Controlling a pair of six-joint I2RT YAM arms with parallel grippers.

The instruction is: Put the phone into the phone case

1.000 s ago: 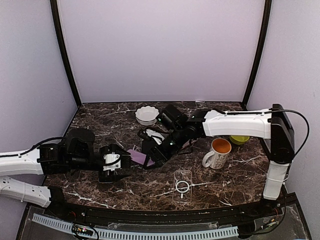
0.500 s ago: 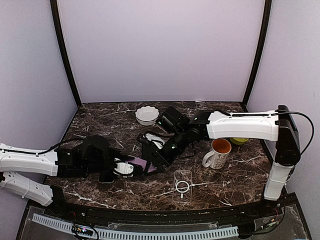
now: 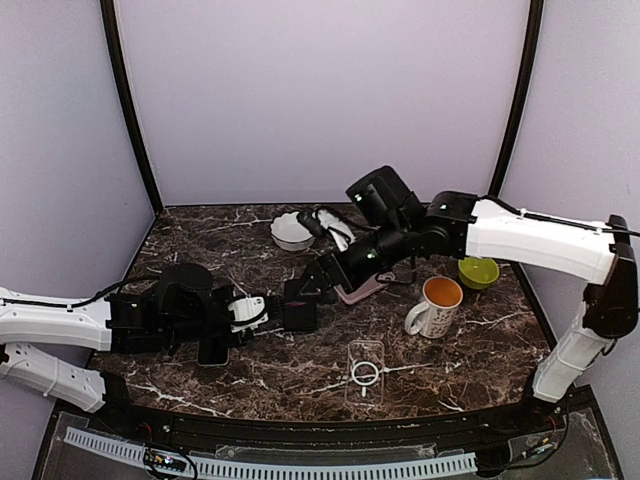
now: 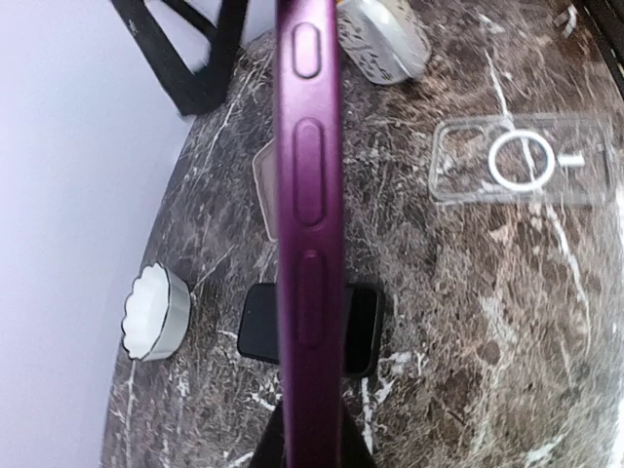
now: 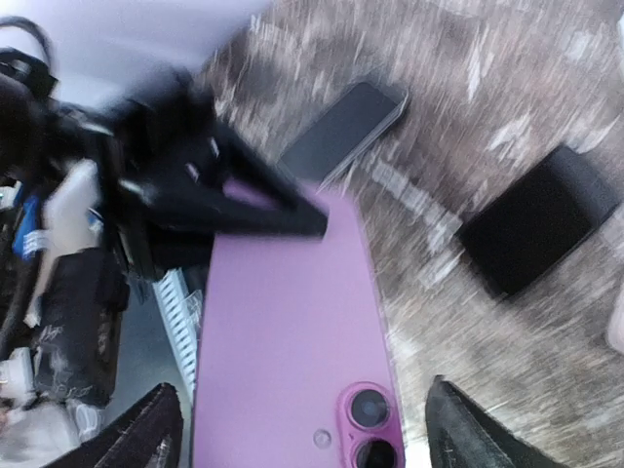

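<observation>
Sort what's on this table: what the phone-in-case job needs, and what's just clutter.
Needed:
- purple phone, gripped by the left end effector
- clear phone case

Clutter:
- white scalloped bowl
- mug
- green bowl
- black box
- dark second phone
- pinkish flat item, unclear what it is

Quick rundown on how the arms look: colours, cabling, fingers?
Both arms are alike. The left arm and right arm have white tubular links with black joint housings and wrists. A thin black cable runs along the right arm, and another trails the left. The fingers are black. No legible markings.
</observation>
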